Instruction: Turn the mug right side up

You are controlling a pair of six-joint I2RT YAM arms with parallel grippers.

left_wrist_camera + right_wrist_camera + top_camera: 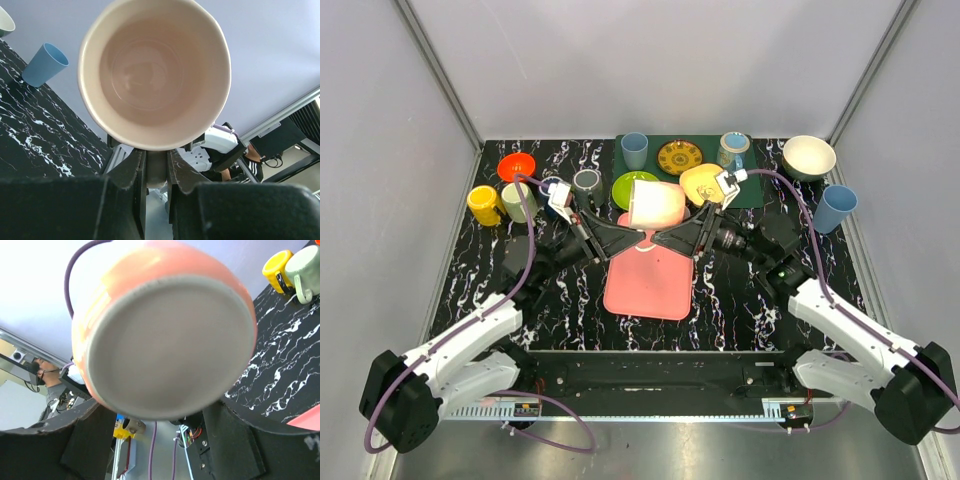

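The left gripper (156, 162) clamps the mug (155, 70) by its handle, sideways in the air above the counter (570, 290), the right gripper (155, 415) spread wide and empty beneath its base; seemingly mid-turn, the mouth next needs tipping upward.

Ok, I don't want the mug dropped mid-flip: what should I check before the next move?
1. Left gripper clamped on the pink ceramic mug: ok.
2. Right gripper gripping the mug's grey base: not yet.
3. Mug upright: not ok, its mouth faces sideways.
4. Pink rectangular mat beneath, bare for landing: ok.
5. Clearance from the green plate behind: ok.
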